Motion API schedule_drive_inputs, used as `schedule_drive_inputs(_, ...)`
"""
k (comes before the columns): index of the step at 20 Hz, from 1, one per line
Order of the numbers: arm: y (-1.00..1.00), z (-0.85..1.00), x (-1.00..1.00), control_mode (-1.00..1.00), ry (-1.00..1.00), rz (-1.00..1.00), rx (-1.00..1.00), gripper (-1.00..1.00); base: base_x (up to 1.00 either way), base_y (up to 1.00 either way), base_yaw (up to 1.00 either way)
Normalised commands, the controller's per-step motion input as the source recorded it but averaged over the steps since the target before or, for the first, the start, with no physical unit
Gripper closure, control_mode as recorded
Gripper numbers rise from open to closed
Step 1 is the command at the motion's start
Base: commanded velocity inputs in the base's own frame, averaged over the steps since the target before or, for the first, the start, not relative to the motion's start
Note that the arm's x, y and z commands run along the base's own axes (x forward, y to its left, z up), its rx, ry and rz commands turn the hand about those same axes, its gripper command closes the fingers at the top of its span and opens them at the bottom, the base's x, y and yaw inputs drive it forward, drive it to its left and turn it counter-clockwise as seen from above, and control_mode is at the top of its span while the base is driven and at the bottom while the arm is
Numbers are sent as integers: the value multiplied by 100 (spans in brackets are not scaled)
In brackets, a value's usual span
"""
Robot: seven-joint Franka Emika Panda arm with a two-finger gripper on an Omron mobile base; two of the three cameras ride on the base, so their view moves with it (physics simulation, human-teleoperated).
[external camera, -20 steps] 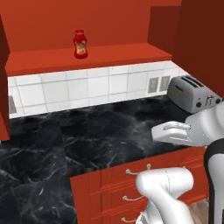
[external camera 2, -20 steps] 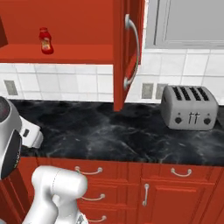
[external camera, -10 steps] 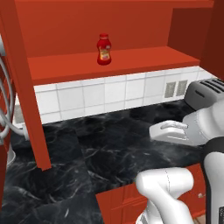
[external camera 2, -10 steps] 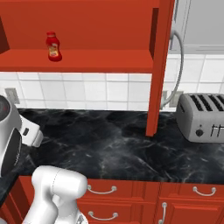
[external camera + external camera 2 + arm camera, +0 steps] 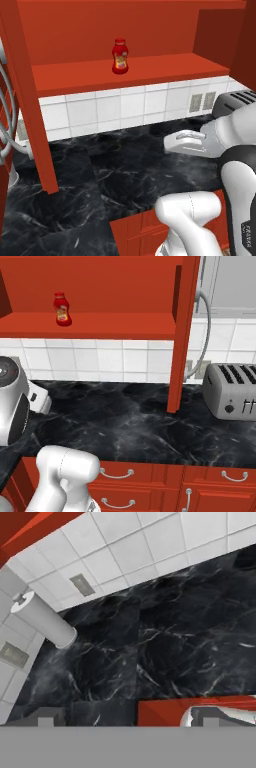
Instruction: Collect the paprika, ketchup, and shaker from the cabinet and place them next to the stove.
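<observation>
ketchup, a bright red plastic bottle with a red cap and a yellow-red label (image 5: pixel 119 56), stands upright on the plain red inner shelf of the large red wooden wall cabinet (image 5: pixel 150 70) in the left base view, left of the shelf's middle and apart from both side walls. below the shelf runs a white tiled wall (image 5: pixel 115 110), and under that lies the black marbled worktop (image 5: pixel 115 175). the white arm reaches over the worktop from the right, and the pincer (image 5: pixel 175 142) hangs low above the stone, well below the shelf and well apart from the bottle; its jaws stand wide and hold nothing. a silver toaster (image 5: pixel 235 100) sits partly behind the arm at the right edge.

right base view: the same bottle (image 5: pixel 61 309) stands on the left part of the shelf, about midway between the back wall and the front edge. the cabinet's (image 5: pixel 125 326) open red door comes down right of the shelf. the silver toaster (image 5: pixel 232 391) rests on the worktop (image 5: pixel 130 426) at the right, beside the tiles, and red drawer fronts with silver handles (image 5: pixel 117 473) run below the worktop's edge.

hand view: the two dark finger tips (image 5: pixel 45 717) rise far apart at the bottom, over the black worktop (image 5: pixel 165 642). a grey cylinder (image 5: pixel 42 619) stands by the tiled wall.
</observation>
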Motion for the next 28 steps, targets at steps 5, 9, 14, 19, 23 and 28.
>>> schedule_drive_inputs(5, 1, 76, 57, -100, -17, 17, -5, -100, 0, 0, 0)
schedule_drive_inputs(9, 0, 71, 36, -100, -22, 16, -6, -100, 0, 0, 0)
schedule_drive_inputs(14, 0, 58, 22, -100, -20, 13, -5, -100, 0, 0, 0)
schedule_drive_inputs(19, 0, 27, 11, -100, -17, 5, -1, -100, 0, 0, 0)
schedule_drive_inputs(23, -7, 20, 23, -100, -17, 2, 0, -100, 0, 0, 0)
schedule_drive_inputs(28, -7, 31, 46, -100, -8, 1, 0, -100, 0, 0, 0)
